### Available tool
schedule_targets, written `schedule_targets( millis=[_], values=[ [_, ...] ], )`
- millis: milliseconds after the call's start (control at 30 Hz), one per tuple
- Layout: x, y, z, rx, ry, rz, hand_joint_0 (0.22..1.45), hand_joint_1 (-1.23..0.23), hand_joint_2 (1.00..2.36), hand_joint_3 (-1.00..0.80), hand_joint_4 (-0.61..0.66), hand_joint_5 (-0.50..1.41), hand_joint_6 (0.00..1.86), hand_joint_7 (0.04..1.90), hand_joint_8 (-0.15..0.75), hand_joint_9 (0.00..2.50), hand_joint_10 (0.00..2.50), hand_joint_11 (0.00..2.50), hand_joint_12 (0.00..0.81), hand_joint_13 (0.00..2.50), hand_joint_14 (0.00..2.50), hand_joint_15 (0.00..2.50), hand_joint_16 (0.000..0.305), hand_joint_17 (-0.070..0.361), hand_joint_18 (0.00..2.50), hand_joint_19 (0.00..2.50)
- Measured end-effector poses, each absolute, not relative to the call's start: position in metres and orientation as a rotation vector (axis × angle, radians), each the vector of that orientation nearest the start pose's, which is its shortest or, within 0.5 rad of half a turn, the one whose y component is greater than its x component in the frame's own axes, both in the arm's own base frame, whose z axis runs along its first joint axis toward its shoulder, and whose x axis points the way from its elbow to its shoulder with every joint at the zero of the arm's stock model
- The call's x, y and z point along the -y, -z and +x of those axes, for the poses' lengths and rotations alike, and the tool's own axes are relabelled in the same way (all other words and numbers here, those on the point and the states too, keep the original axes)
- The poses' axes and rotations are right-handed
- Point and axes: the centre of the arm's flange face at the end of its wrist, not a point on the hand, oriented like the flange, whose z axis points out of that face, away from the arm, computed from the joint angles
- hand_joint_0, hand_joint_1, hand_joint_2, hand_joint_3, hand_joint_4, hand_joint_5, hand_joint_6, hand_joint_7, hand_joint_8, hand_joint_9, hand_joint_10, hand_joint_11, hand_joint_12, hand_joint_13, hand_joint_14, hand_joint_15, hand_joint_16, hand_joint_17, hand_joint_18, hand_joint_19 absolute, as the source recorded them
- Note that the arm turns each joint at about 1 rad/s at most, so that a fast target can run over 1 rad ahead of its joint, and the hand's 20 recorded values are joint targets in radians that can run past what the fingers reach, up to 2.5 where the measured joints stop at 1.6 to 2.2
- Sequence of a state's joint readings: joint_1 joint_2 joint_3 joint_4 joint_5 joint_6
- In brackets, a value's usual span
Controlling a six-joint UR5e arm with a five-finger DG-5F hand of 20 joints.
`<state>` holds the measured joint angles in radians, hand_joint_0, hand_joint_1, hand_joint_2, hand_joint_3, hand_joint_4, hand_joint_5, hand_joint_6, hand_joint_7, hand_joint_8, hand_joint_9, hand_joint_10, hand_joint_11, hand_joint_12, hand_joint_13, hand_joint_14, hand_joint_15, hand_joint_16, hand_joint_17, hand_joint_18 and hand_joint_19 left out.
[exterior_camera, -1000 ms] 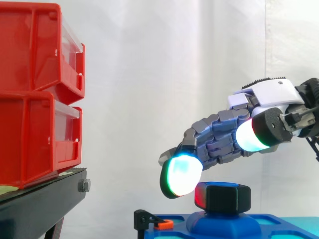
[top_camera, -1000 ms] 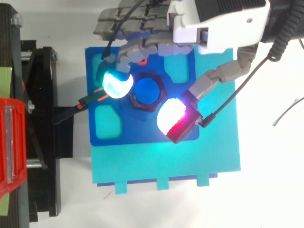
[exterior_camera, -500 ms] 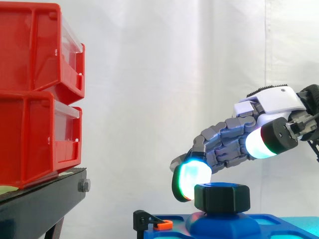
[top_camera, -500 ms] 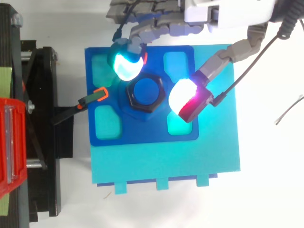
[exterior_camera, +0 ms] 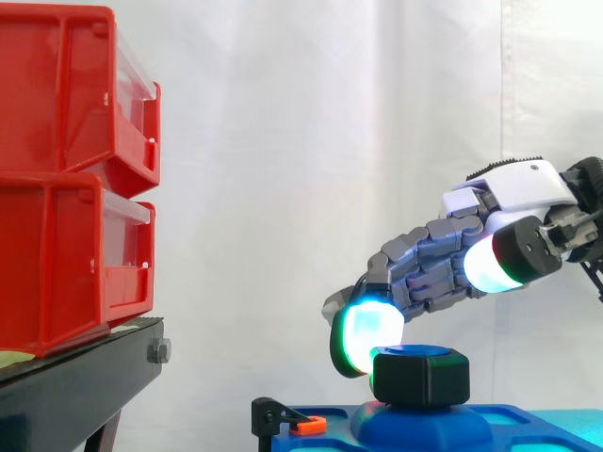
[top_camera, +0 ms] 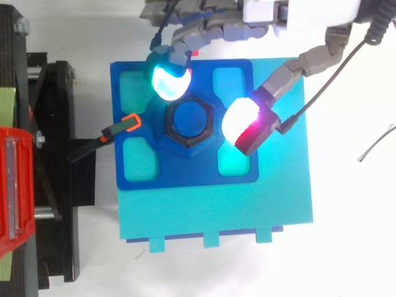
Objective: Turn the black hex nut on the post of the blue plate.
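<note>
The black hex nut (top_camera: 167,126) sits on the round blue post (top_camera: 190,119) at the middle of the dark blue plate (top_camera: 185,174). My hand (top_camera: 297,9) reaches in from the top right with its fingers spread around the nut. A cyan-glowing fingertip (top_camera: 168,81) is at the nut's upper left corner. The white-and-red thumb pad (top_camera: 242,122) hangs just right of the nut. In the side view the cyan fingertip (exterior_camera: 367,334) is against the nut's (exterior_camera: 419,377) upper left edge, while the thumb pad (exterior_camera: 490,264) is well above it. Nothing is pinched.
The blue plate lies on a teal base (top_camera: 216,213). A black clip with an orange tip (top_camera: 127,124) reaches the plate's left edge. Stacked red bins (exterior_camera: 66,179) stand on a black stand (exterior_camera: 75,386) to the left.
The fingertip and thumb shifted a little toward the plate's far edge, staying near the nut. The nut has turned a little.
</note>
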<state>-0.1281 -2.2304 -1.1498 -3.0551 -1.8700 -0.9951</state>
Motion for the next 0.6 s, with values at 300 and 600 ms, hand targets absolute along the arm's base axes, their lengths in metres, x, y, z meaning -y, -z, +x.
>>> schedule_targets(
  millis=[300, 600],
  values=[
    [0.196, -0.304, 0.705, -1.698, -0.587, 0.384, 0.43, -0.46, 1.0, -0.5, 0.18, -0.23, 0.5, 0.87, 0.234, 0.0, 0.0, 0.0, 0.344, 0.0, 0.0, 0.0, 0.045, 0.102, 0.0, 0.0],
    [0.19, -0.316, 0.711, -1.677, -0.588, 0.371, 0.43, -0.46, 1.0, -0.5, 0.18, -0.23, 0.5, 0.87, 0.232, 0.0, 0.0, 0.0, 0.344, 0.0, 0.0, 0.0, 0.045, 0.101, 0.0, 0.0]
  ],
)
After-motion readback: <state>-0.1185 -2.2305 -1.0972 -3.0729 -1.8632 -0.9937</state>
